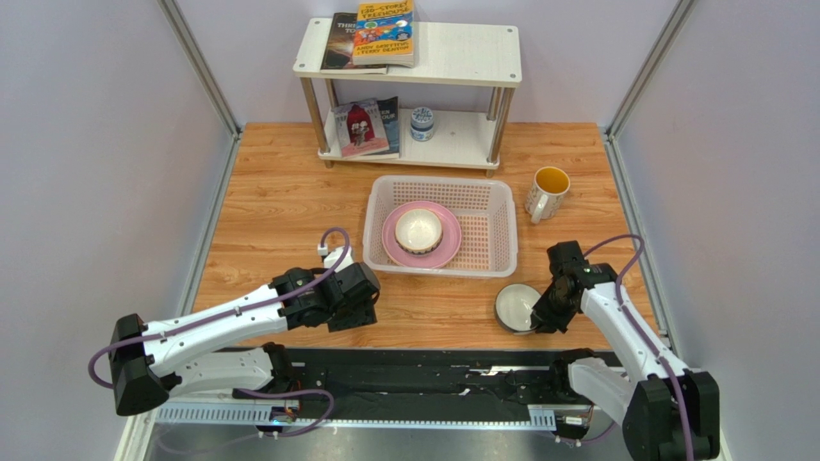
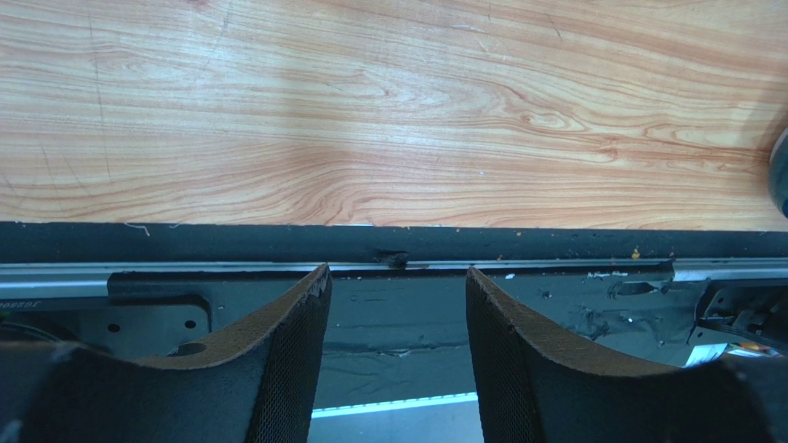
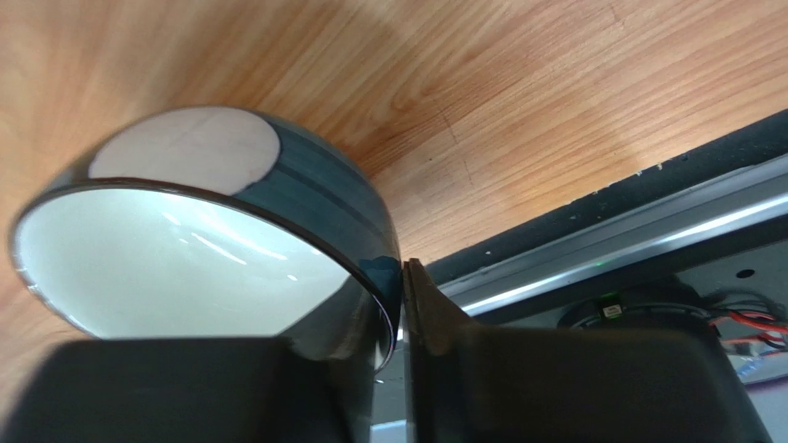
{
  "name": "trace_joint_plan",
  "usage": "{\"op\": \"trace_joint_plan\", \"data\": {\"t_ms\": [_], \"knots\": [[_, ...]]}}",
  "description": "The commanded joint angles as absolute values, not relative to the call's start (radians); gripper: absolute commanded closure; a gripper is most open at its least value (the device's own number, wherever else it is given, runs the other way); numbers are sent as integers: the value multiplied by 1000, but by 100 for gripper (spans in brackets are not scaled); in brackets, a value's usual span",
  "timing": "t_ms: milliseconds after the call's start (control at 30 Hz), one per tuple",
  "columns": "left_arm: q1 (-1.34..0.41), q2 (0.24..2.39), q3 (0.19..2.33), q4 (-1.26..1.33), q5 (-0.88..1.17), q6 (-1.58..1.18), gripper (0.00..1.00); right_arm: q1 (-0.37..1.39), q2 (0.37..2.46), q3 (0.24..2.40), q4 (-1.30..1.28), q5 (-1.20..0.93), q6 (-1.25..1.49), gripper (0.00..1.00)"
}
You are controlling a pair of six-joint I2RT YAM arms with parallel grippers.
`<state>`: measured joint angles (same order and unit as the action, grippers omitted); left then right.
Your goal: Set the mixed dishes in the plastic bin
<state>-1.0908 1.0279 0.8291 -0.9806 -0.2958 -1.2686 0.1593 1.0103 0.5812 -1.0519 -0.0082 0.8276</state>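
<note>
The white plastic bin [image 1: 491, 226] stands mid-table and holds a pink plate [image 1: 397, 252] with a white bowl [image 1: 419, 229] on it. A mug with a yellow inside [image 1: 547, 192] stands upright on the table right of the bin. My right gripper [image 1: 539, 322] is shut on the rim of the grey bowl [image 1: 515, 307], which is near the front edge. In the right wrist view the bowl [image 3: 203, 249] is tilted, its rim pinched between the fingers of my right gripper [image 3: 400, 277]. My left gripper [image 1: 351, 322] is open and empty at the front edge and shows in its wrist view [image 2: 396, 272]. The pale yellow plate and a second white bowl are out of view.
A white two-tier shelf [image 1: 452, 72] stands at the back with books [image 1: 383, 34] and a small blue-white jar [image 1: 422, 123]. The black base rail [image 2: 388, 242] runs along the table's near edge. Grey walls close in both sides.
</note>
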Motion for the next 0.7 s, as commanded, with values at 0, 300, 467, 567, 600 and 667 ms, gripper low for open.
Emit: {"op": "trace_joint_plan", "data": {"t_ms": [0, 300, 467, 567, 600, 667], "knots": [[-1088, 1022, 853, -965, -301, -1255, 39, 155, 907, 587, -1072, 61, 902, 92], [-1089, 1014, 848, -968, -299, -1256, 39, 155, 824, 800, -1239, 215, 963, 100], [-1088, 1006, 847, -977, -307, -1258, 40, 155, 837, 1058, -1331, 268, 917, 100], [-1089, 1011, 845, -976, -308, -1258, 40, 156, 897, 1168, -1325, 195, 864, 100], [-1089, 1012, 845, -976, -307, -1258, 40, 156, 926, 1192, -1310, 157, 842, 100], [-1089, 1019, 847, -974, -305, -1258, 40, 172, 968, 1259, -1290, 85, 839, 100]]}}
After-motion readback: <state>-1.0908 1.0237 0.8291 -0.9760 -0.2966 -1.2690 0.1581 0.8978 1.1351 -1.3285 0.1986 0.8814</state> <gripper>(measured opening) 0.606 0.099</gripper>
